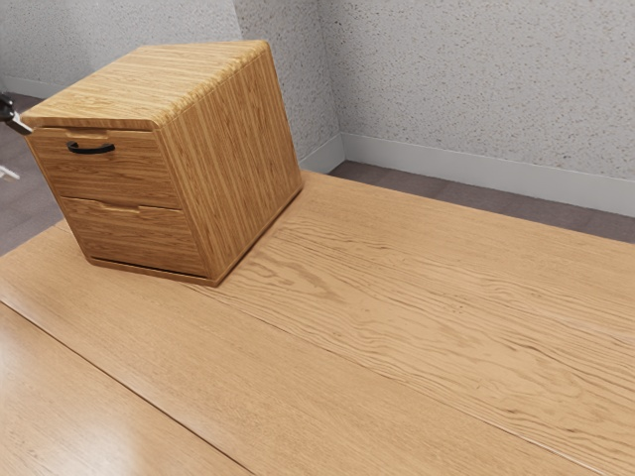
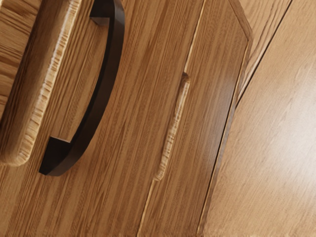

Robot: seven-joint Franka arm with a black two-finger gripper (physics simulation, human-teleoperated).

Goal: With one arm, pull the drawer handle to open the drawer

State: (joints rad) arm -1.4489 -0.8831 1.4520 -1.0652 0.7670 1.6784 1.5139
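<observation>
Where grain runs striped, flat wooden drawer (image 1: 111, 177), curved black handle (image 2: 102, 94).

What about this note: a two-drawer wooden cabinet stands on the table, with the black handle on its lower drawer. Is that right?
Not quite. The exterior view shows the black handle on the upper drawer, not the lower drawer. The rest holds: a two-drawer wooden cabinet standing on the table.

A side camera looks down from high across the wooden table (image 1: 417, 327) toward the room's corner, with the cabinet (image 1: 228, 149) at the exterior view's left. My wrist camera faces the cabinet front close up, turned sideways. Both views share the black handle (image 1: 90, 149).
</observation>
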